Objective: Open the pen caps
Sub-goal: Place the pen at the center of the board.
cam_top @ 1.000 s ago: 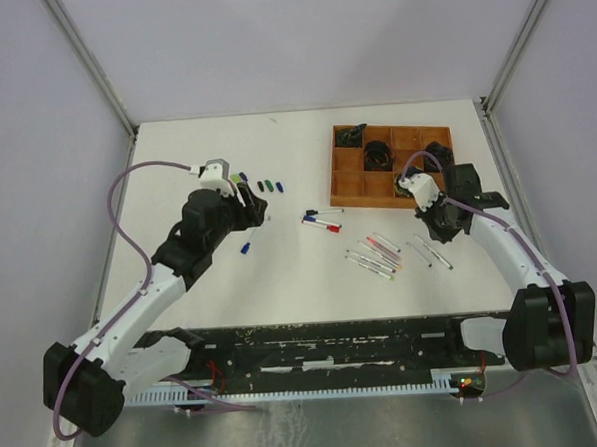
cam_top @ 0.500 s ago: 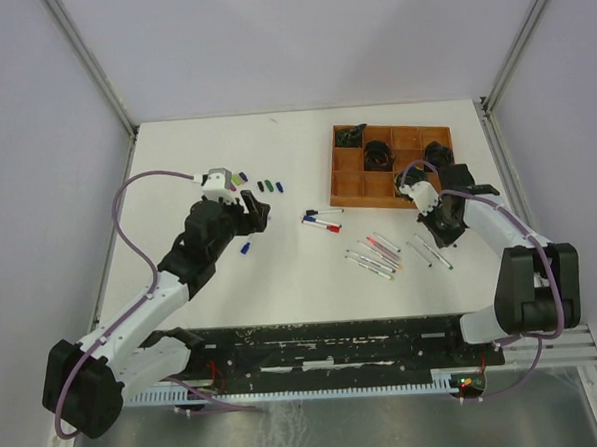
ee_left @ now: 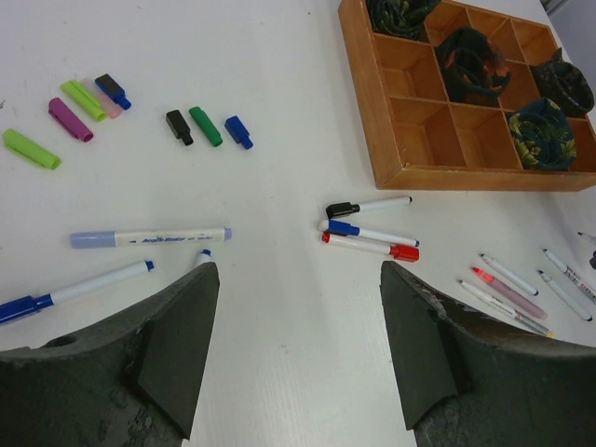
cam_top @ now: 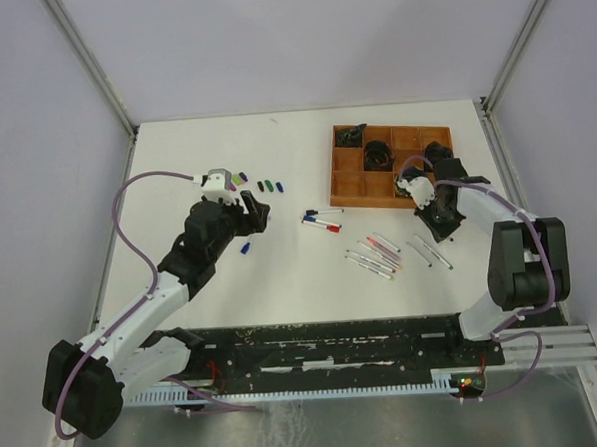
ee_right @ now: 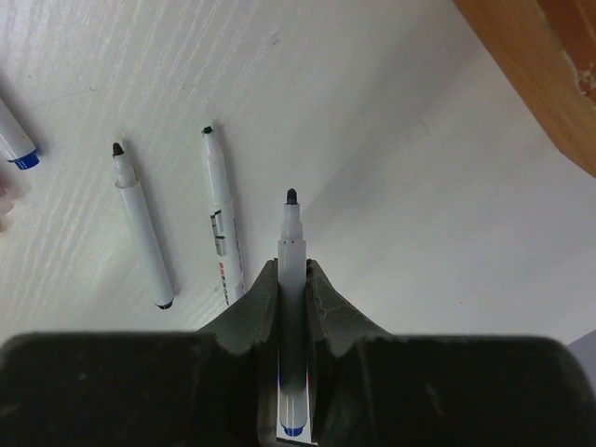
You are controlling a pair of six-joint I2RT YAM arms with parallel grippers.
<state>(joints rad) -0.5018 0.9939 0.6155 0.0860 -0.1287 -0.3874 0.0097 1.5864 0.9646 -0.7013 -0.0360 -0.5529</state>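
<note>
- Left gripper (ee_left: 296, 279): jaws wide apart, empty, above the table's (ee_left: 279, 121) left half.
- Right gripper (ee_right: 291, 273): jaws pinching an uncapped pen (ee_right: 291, 228) near the tray's (ee_right: 549, 84) front edge.

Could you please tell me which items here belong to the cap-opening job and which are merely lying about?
Job: capped pens; loose pen caps; uncapped pen in the right end effector.
Lying about: wooden tray; dark bundles in its compartments.

Wooden compartment tray (ee_left: 466, 178), dark patterned bundles (ee_left: 473, 63) inside, white table (ee_left: 279, 307)
</note>
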